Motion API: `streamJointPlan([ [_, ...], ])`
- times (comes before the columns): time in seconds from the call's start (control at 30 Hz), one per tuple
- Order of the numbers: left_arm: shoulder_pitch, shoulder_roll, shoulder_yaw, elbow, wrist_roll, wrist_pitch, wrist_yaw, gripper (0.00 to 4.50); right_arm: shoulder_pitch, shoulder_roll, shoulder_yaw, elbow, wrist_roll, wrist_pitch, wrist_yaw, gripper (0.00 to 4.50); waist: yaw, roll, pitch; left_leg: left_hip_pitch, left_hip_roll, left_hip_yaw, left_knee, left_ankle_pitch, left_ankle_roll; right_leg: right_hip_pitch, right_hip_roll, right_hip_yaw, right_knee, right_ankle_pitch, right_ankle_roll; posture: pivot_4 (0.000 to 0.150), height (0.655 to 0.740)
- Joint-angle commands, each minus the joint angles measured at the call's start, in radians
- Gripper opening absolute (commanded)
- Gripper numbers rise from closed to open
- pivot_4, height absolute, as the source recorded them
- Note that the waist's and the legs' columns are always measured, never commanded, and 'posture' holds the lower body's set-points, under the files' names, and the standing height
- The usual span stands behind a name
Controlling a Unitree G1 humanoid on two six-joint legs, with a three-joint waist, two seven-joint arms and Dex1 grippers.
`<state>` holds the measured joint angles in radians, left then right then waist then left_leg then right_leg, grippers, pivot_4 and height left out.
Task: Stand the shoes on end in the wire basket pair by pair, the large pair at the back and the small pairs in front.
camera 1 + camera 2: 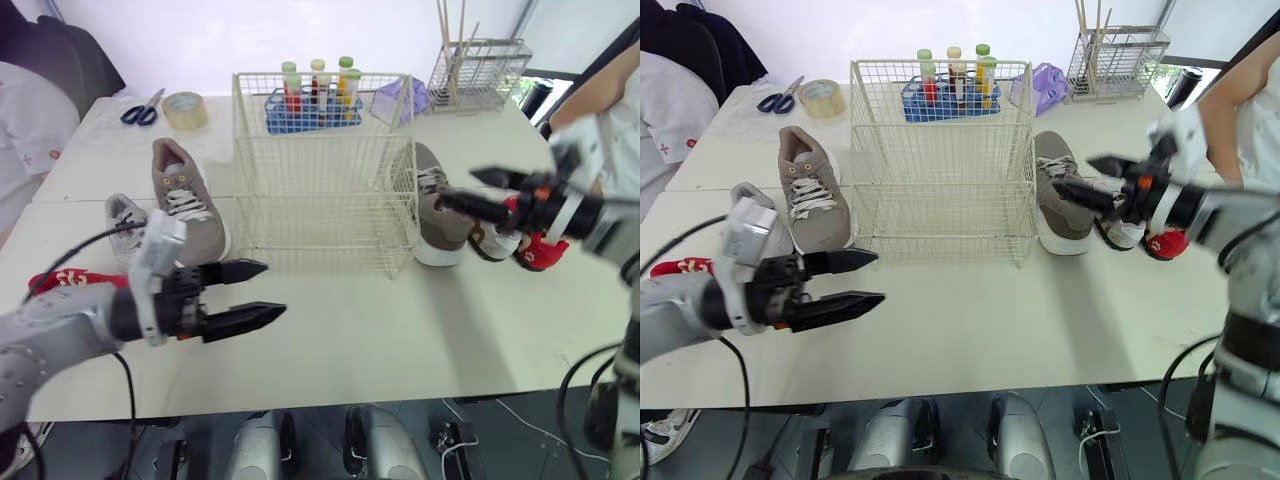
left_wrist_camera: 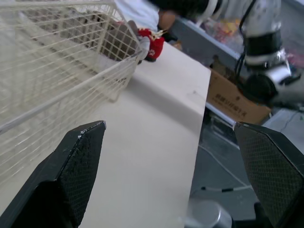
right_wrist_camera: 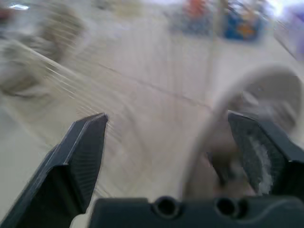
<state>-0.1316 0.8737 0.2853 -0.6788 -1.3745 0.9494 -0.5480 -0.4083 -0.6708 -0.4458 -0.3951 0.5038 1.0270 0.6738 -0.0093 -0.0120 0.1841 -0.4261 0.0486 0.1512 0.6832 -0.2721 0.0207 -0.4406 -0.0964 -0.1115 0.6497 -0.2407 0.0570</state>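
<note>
The cream wire basket (image 1: 320,170) stands mid-table with no shoe inside. One large taupe shoe (image 1: 187,205) lies to its left, the other large taupe shoe (image 1: 437,215) against its right side. A small grey-white shoe (image 1: 125,225) and a small red shoe (image 1: 75,278) lie at the far left. Another small red shoe (image 1: 540,250) and a small pale shoe (image 1: 495,240) lie at the right. My left gripper (image 1: 255,293) is open over bare table in front of the basket's left corner. My right gripper (image 1: 458,188) is open just above the right taupe shoe (image 3: 247,118), holding nothing.
Behind the basket stand a blue test-tube rack (image 1: 312,105), a tape roll (image 1: 185,108), scissors (image 1: 143,108), a purple bag (image 1: 398,98) and a wire rack (image 1: 478,70). People sit at the far left and far right. Bare table (image 1: 380,340) stretches in front of the basket.
</note>
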Motion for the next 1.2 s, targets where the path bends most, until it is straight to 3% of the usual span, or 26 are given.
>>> streamJointPlan([
  [0.03,-0.038,-0.017,-0.045,-0.048,0.014,-0.027,0.052,4.50,0.087,0.055,-0.073,-0.221,-0.035,-0.024,-0.161,4.31,-0.002,0.001,-0.001,0.001,0.001,0.000,0.000,0.000,-0.001,0.000,0.001,0.000,0.000,0.000,0.000,0.150,0.7400],
  [0.23,-0.086,-0.035,-0.120,-0.010,0.060,-0.026,0.028,4.50,0.158,0.187,-0.082,-0.358,0.047,0.118,-0.315,4.31,-0.002,0.001,-0.001,0.003,0.002,-0.002,0.000,0.002,-0.003,0.003,0.007,0.000,0.000,-0.001,0.000,0.150,0.7400],
  [0.43,-0.083,-0.044,-0.141,0.001,0.097,-0.029,0.012,4.50,0.169,0.324,-0.005,-0.339,0.027,0.149,-0.451,4.31,-0.002,0.002,-0.001,0.002,0.001,-0.003,0.000,0.001,-0.003,0.002,0.008,0.000,0.000,-0.001,-0.001,0.150,0.7400],
  [0.9,-0.033,-0.063,-0.138,-0.048,0.124,-0.037,0.077,4.50,0.092,0.328,0.151,0.009,-0.142,-0.212,-0.488,4.31,-0.004,0.002,-0.001,0.002,0.001,-0.003,0.000,0.001,-0.002,0.002,0.008,0.000,0.000,-0.001,-0.001,0.150,0.7400],
  [1.2,-0.026,-0.058,-0.127,-0.055,0.113,-0.039,0.107,4.50,0.056,0.331,0.244,0.178,-0.240,-0.342,-0.503,4.31,-0.005,0.002,-0.001,0.002,0.002,-0.004,0.000,0.001,-0.003,0.002,0.008,0.000,0.000,-0.001,0.000,0.150,0.7400],
])
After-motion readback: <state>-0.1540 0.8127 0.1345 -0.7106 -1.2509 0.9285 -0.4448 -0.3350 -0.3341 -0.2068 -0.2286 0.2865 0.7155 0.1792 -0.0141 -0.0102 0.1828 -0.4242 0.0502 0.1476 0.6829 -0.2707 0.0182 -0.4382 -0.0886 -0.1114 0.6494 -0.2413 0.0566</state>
